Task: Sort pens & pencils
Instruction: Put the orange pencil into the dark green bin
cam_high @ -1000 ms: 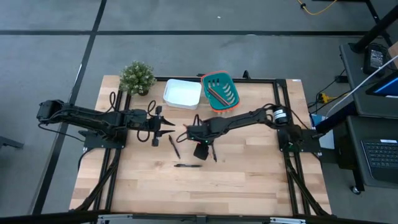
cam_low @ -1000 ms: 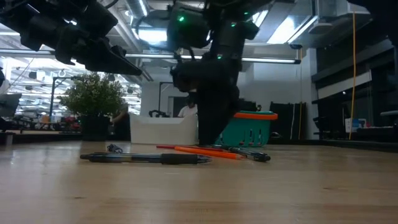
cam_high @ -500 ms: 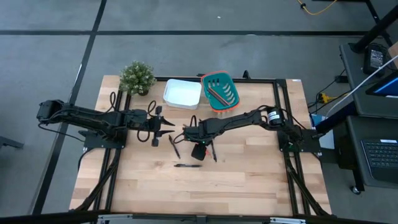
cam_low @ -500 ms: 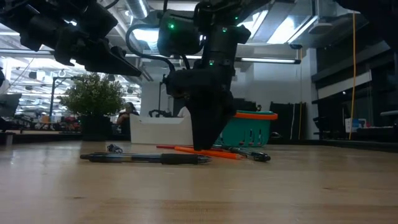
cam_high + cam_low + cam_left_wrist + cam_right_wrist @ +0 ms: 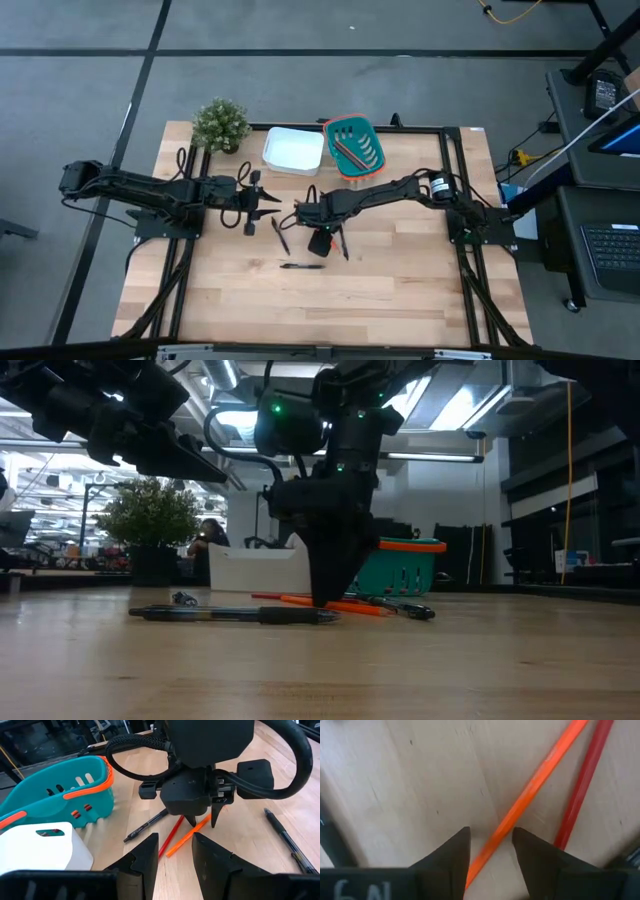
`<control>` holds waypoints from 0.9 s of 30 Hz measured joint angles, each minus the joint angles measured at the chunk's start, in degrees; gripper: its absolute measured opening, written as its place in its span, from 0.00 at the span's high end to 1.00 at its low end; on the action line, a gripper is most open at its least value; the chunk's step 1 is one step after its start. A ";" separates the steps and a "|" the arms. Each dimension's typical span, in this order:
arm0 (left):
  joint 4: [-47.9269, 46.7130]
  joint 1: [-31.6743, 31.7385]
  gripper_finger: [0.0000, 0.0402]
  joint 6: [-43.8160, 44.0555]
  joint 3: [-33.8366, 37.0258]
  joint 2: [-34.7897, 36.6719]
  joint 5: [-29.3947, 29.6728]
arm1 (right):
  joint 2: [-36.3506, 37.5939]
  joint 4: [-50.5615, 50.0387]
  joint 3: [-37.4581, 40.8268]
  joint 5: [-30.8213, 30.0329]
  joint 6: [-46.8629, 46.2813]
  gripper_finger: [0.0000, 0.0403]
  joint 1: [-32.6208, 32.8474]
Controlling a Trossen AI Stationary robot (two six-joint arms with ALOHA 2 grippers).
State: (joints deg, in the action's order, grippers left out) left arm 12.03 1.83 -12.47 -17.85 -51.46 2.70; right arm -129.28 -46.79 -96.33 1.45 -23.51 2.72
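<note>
Right gripper (image 5: 489, 851) is down at the tabletop, fingers parted narrowly on either side of the orange pencil (image 5: 530, 805), which runs up between the tips; whether the pads touch it cannot be told. A red pencil (image 5: 582, 785) lies just beside it, the two drawing closer toward their far ends. In the left wrist view the same gripper (image 5: 202, 822) points straight down over those two pencils, with a black pen (image 5: 147, 825) lying near the teal basket (image 5: 47, 785) and another black pen (image 5: 282, 840) off on the other side. From above, a third pen (image 5: 301, 266) lies alone nearer the front edge of the wooden table (image 5: 400, 290). Left gripper (image 5: 268, 203) hangs above the table beside the pile, fingers a little apart, empty. White bin (image 5: 293, 150) sits beside the basket at the back edge.
</note>
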 joint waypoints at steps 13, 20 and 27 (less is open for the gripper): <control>0.00 0.00 0.72 0.02 0.00 0.00 0.00 | -0.11 -1.16 0.13 3.82 1.51 0.91 -1.34; -0.02 0.02 0.72 0.04 0.00 0.00 0.00 | -0.11 -1.37 0.15 4.07 2.91 0.89 -1.44; -0.02 0.02 0.72 0.04 0.00 0.00 -0.02 | -0.11 -1.44 0.17 4.14 3.02 0.92 -1.44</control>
State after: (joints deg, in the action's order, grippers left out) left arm 12.01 1.85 -12.43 -17.85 -51.46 2.68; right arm -129.38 -48.23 -96.16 5.58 -20.49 1.28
